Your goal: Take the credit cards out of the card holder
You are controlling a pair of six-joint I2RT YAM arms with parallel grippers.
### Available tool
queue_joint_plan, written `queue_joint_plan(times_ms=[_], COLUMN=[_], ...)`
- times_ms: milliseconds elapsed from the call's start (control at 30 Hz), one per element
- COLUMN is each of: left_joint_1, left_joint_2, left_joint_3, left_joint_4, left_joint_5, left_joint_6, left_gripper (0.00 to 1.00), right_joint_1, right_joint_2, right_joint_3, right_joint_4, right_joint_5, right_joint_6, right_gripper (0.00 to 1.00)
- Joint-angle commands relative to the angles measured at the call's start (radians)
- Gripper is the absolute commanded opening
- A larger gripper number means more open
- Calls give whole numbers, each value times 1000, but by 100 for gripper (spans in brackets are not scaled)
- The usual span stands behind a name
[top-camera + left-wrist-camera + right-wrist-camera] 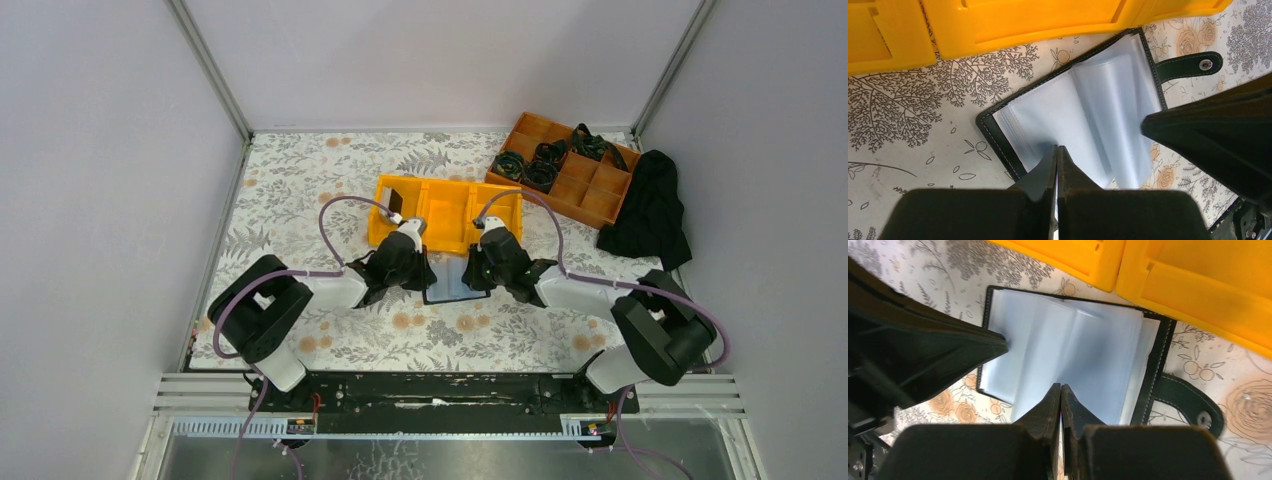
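Observation:
The black card holder (447,283) lies open on the flowered table, just in front of the yellow bin, between my two grippers. Its clear greyish sleeves (1083,110) fan upward, and its snap strap (1193,405) lies flat to one side. My left gripper (1057,147) is shut, with its tips resting on the sleeves of one half. My right gripper (1060,386) is also shut. Its tips meet at a raised fold of sleeve (1073,345), but I cannot tell whether a sleeve is pinched. No credit cards show plainly; the sleeves look uniformly pale.
The yellow three-compartment bin (455,215) stands right behind the holder, with a small dark flat piece (393,197) in its left compartment. At the back right is an orange-brown divided tray (570,170) holding black coiled items. A black cloth (650,215) lies beside it.

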Motion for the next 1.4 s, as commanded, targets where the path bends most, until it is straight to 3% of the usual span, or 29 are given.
queue_joint_plan(times_ms=[0, 467, 967, 1233, 1367], left_joint_1=[-2, -14, -19, -19, -19], left_joint_2=[44, 53, -158, -106, -85], left_joint_3=[-7, 60, -8, -51, -60], left_joint_4=[-104, -140, -148, -90, -61], left_joint_5=[0, 29, 20, 16, 2], left_joint_6=[31, 31, 14, -23, -41], left_gripper=[0, 0, 0, 0, 11], right_joint_1=[17, 22, 17, 16, 16], right_joint_2=[-127, -190, 16, 24, 19], right_joint_3=[50, 55, -9, -35, -51], right_joint_4=[-45, -55, 98, 87, 89], right_joint_5=[46, 33, 74, 54, 51], right_joint_6=[-23, -38, -25, -19, -9], right_gripper=[8, 9, 4, 4, 4])
